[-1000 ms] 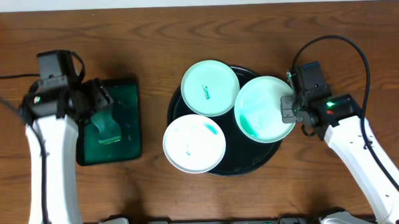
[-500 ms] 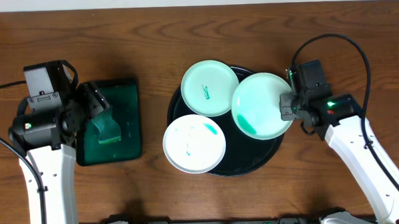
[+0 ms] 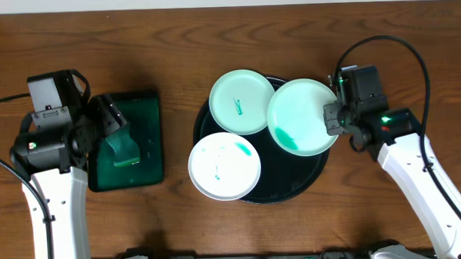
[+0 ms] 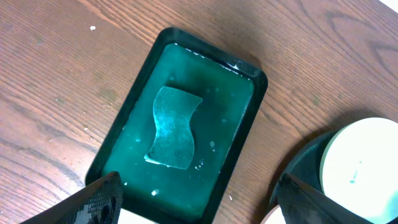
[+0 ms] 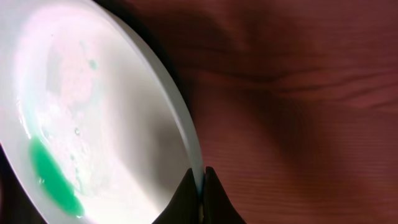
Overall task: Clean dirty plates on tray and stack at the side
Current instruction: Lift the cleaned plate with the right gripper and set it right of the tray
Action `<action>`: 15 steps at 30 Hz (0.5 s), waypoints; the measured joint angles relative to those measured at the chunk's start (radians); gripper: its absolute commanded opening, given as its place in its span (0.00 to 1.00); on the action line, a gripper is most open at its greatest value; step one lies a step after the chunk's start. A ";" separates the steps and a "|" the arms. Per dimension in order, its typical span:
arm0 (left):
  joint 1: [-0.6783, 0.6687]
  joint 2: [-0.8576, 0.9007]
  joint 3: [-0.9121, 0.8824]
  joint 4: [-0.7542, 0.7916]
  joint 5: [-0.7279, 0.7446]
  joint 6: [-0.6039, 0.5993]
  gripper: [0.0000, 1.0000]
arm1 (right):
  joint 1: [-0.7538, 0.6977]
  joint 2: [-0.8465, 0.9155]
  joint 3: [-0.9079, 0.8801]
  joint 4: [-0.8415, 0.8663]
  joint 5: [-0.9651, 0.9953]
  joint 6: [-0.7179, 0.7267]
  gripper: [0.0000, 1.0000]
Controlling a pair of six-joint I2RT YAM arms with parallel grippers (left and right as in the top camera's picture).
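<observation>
The round black tray holds two plates. A mint-green plate with a small smear lies at its back. A white plate with green smears lies at its front left. My right gripper is shut on the right rim of the second mint-green plate, which carries a green smear and is lifted and tilted over the tray's right side. The right wrist view shows the fingers pinching that rim. My left gripper is open above the green tray.
A rectangular dark green tray of liquid holds a sponge at the left. It shows in the left wrist view too, with the sponge lying in it. Bare wooden table lies right of the black tray.
My right gripper has lifted the mint-green plate up and slightly back, tilting it. My left arm rose a second ago, then held still.
</observation>
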 measured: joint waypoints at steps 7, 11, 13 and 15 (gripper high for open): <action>0.000 0.000 0.000 0.000 0.000 0.000 0.80 | 0.192 -0.026 0.006 -0.056 0.313 -0.005 0.01; 0.000 0.000 0.000 0.000 0.000 0.000 0.80 | 0.325 -0.026 0.007 -0.061 0.493 -0.005 0.01; 0.000 0.000 0.000 0.000 0.000 0.000 0.80 | 0.412 -0.026 0.008 -0.058 0.624 -0.006 0.01; 0.000 0.000 0.000 0.000 0.000 0.000 0.80 | 0.476 -0.027 0.008 -0.058 0.732 -0.009 0.01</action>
